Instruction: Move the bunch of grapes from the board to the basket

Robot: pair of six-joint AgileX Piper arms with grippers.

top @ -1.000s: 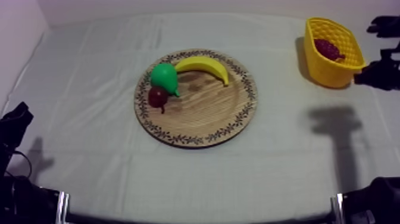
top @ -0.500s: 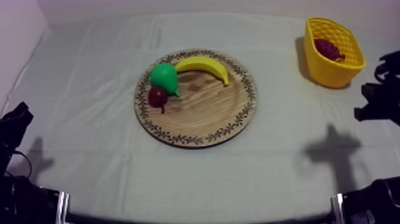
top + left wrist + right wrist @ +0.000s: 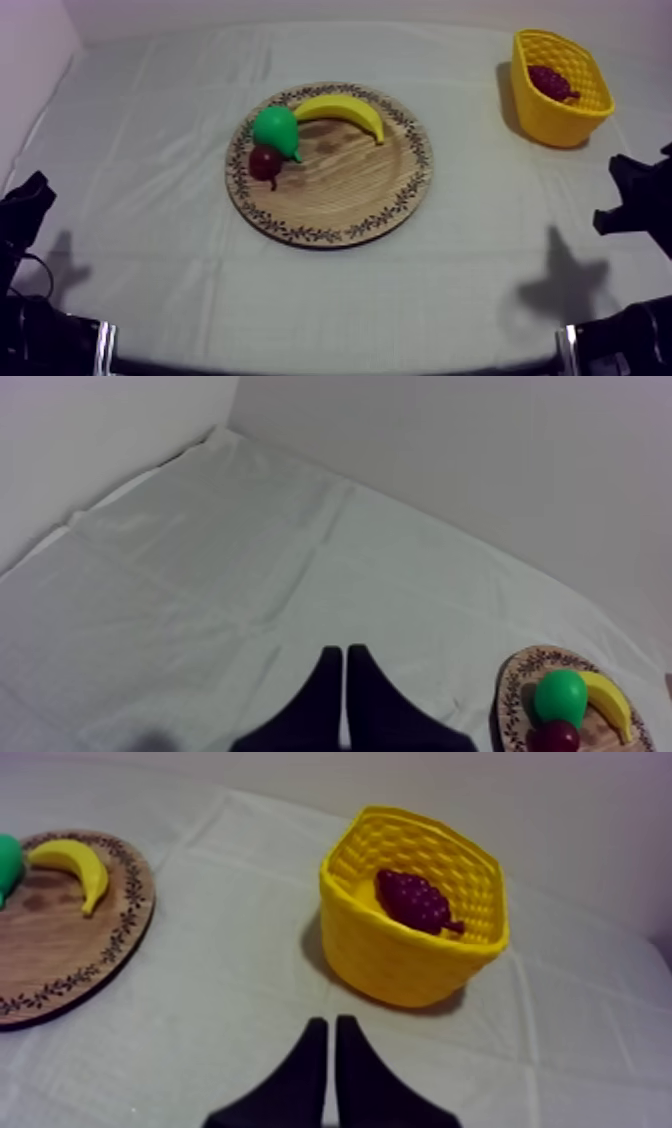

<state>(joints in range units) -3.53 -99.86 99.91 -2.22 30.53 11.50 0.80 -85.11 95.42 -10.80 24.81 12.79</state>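
The bunch of grapes (image 3: 552, 82) lies in the yellow basket (image 3: 565, 128).
Top view: its long axis slants along the basket's length, with the right arm (image 3: 640, 205) well apart. Right wrist view: the right gripper (image 3: 329, 1022) is a narrow wedge, the basket ahead of it, and the grapes' thin end points away from the wooden board (image 3: 50, 942). Left wrist view: the left gripper (image 3: 344, 651) is likewise pressed together.

The right wrist view's edge cuts off the wooden board (image 3: 62, 947) and the pear (image 3: 7, 864).
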